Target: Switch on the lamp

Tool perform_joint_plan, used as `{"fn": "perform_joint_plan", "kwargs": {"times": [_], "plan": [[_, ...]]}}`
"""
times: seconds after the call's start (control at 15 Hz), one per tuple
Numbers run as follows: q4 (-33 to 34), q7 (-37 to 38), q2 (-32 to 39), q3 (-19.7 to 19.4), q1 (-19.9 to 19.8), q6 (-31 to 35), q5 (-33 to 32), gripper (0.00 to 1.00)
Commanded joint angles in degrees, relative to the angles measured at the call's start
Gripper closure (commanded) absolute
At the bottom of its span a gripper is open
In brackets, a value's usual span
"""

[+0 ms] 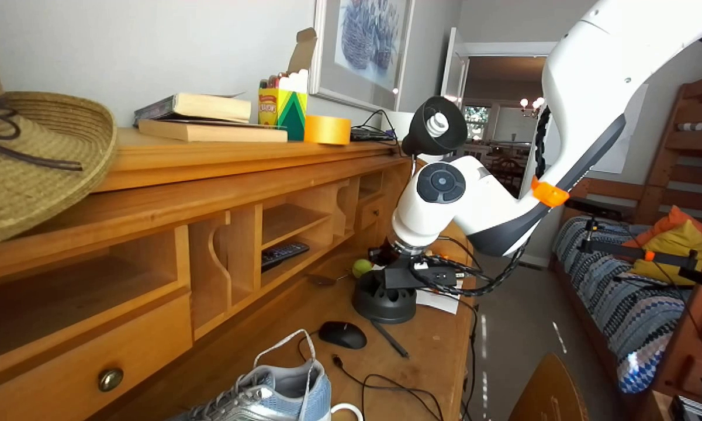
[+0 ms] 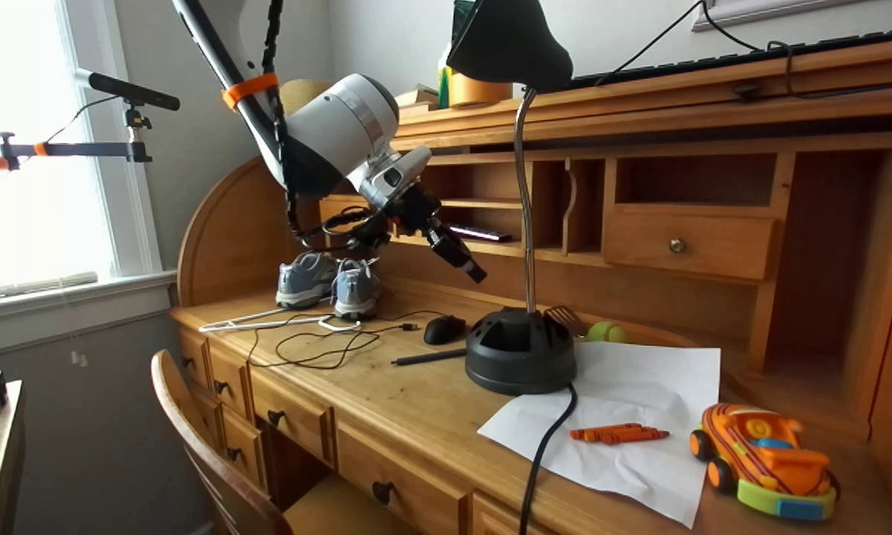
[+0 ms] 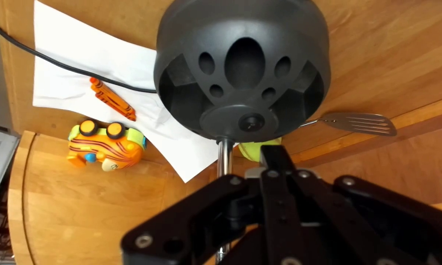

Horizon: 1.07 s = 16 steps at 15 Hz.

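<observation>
The black lamp shows its head [image 1: 435, 126] with a white spiral bulb in an exterior view. Its thin metal neck [image 2: 523, 193] rises from the round black base [image 2: 520, 353] on the desk. In the wrist view the base [image 3: 243, 55] fills the top middle, and a small round black button [image 3: 251, 122] sits on it near the neck. My gripper [image 2: 477, 272] points down beside the neck, above the base and apart from it. In the wrist view the gripper [image 3: 274, 149] has its fingers together with nothing between them. The fingertips are just below and right of the button in that picture.
A white paper [image 2: 639, 401] with orange crayons [image 2: 618, 433] and a toy car [image 2: 765, 461] lie beside the base. A tennis ball [image 2: 606, 331], spatula [image 3: 359, 123], mouse [image 2: 444, 329], black stick [image 2: 427, 357], cables and shoes [image 2: 356, 288] are around. The hutch [image 2: 683, 245] stands behind.
</observation>
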Motion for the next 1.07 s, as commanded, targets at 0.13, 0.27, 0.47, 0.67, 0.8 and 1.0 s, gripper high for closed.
{"fn": "perform_joint_plan", "kwargs": {"times": [0.13, 0.27, 0.47, 0.67, 0.8, 1.0], "plan": [[0.78, -0.42, 1.00, -0.19, -0.13, -0.49, 0.43, 1.00], [1.39, 0.15, 1.58, -0.42, -0.33, -0.21, -0.02, 1.00], [1.87, 0.49, 2.04, -0.69, -0.29, -0.02, -0.51, 1.00], [2.57, 1.35, 2.97, -0.84, -0.02, -0.31, -1.61, 1.00], [3.10, 1.33, 3.79, -0.87, -0.10, -0.31, -1.38, 1.00], [4.35, 2.00, 5.09, -1.13, -0.19, -0.31, -1.49, 1.00]]}}
